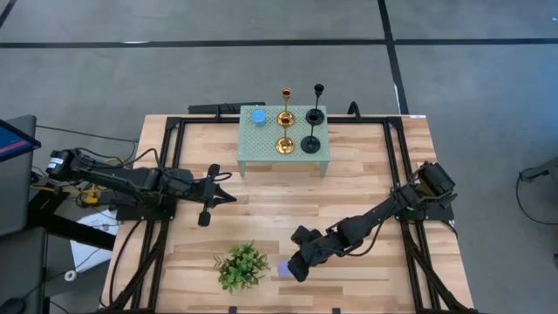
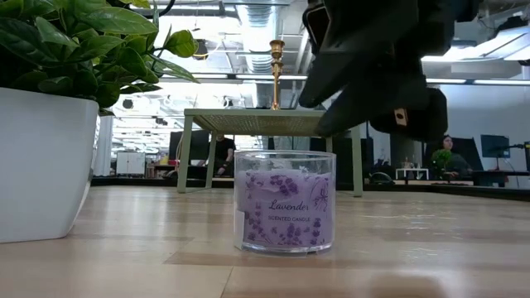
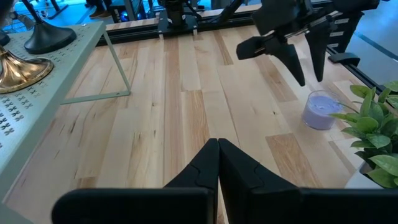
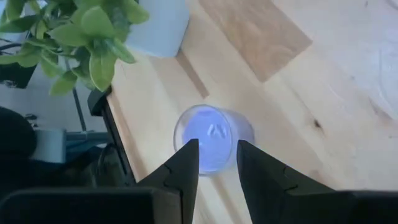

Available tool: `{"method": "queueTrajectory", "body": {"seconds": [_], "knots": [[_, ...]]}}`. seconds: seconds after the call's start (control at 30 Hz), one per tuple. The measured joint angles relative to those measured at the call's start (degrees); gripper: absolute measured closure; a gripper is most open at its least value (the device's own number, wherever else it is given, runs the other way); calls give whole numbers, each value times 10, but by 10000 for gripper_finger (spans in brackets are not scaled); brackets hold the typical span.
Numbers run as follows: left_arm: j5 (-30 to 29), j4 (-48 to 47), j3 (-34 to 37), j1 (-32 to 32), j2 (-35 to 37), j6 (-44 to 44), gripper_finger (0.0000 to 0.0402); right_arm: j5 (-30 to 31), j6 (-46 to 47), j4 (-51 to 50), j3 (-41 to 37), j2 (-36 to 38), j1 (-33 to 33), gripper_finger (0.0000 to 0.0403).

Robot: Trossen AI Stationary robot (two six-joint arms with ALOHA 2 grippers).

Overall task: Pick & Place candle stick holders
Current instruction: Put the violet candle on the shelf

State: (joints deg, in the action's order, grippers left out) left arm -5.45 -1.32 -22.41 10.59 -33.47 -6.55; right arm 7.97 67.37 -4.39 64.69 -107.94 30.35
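Right tool (image 4: pixel 214 165) hovers open above purple candle (image 4: pixel 212 138) beside plant (image 1: pixel 241 266).

The right gripper (image 1: pixel 295 270) hangs just above the purple candle (image 1: pixel 285 269), fingers apart. The left gripper (image 1: pixel 206 208) waits well away from the candle, fingers pressed together.

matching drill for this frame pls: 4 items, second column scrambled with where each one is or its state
Items:
1. lavender candle
2. blue candle
3. left gripper
4. plant

Place or state:
A. on the green stand, beside the gold holders
B. shut, over bare wood
C. near table edge, in a white pot
D. on the table, under the open right gripper

Pairs: 1-D, 2-A, 3-B, 4-C
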Motion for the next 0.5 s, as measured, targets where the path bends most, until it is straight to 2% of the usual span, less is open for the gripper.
{"method": "queueTrajectory", "body": {"seconds": [0.3,0.5], "knots": [[0,0,0,0,0,0,394,10,33,21,-5,-1,2,301],[0,0,0,0,0,0,394,16,14,12,-8,-2,-2,301]]}}
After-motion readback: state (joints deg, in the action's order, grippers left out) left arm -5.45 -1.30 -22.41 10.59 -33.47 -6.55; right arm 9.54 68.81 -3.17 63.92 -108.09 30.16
